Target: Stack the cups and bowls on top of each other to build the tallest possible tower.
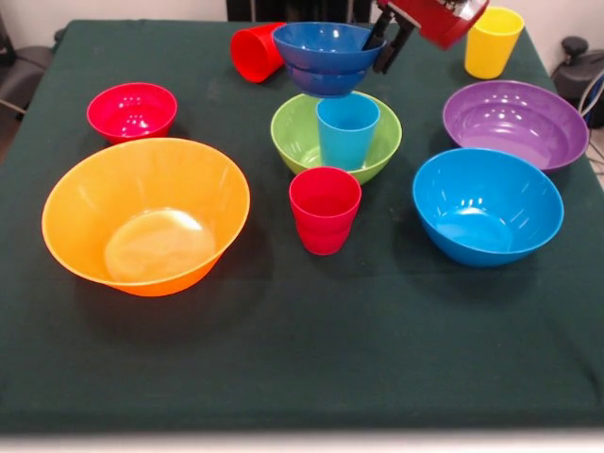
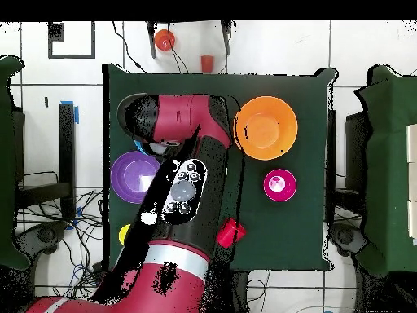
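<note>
Table (image 1: 283, 359): a dark green cloth is spread over it, and all the cups and bowls but the small dark blue bowl and the light blue cup are set out on that cloth.
Gripper (image 1: 385, 49): seen at the top of the front view, right of centre, below a red arm casing; its dark fingers are closed on the right rim of the small dark blue bowl.
Small dark blue bowl (image 1: 326, 55): held upright behind the green bowl; it is clear of the cloth.
Green bowl (image 1: 300, 132): placed at the middle of the table, opening upward.
Light blue cup (image 1: 346, 130): stood upright inside the green bowl, rising above its rim.
Red cup, upright (image 1: 324, 209): set on the cloth just in front of the green bowl.
Red cup, tipped (image 1: 256, 51): laid on its side at the far edge, just left of the dark blue bowl.
Yellow cup (image 1: 492, 41): stood upright at the far right.
Purple bowl (image 1: 514, 123): placed at the right, upright.
Medium blue bowl (image 1: 486, 205): set just in front of the purple bowl, upright.
Orange-yellow bowl (image 1: 146, 215): the largest, placed at the front left, upright.
Small red bowl (image 1: 131, 110): set behind the orange-yellow bowl, upright.
Arm (image 2: 175, 196): in the overhead view, much of the table's middle is covered by it.
</note>
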Controlling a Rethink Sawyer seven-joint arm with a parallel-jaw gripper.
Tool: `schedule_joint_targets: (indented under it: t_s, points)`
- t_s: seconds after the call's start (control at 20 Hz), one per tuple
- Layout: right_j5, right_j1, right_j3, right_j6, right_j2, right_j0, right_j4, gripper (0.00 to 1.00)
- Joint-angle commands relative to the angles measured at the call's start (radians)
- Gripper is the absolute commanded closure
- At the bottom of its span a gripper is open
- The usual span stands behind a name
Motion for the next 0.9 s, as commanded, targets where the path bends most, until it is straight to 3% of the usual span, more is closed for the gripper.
schedule_joint_targets:
  t_s: [0.05, 0.9]
  points:
    - [0.022, 0.111, -0.063, 0.048, 0.109, 0.012, -0.025, 1.0]
    - [-0.006, 0.147, -0.066, 0.115, 0.072, 0.067, -0.014, 1.0]
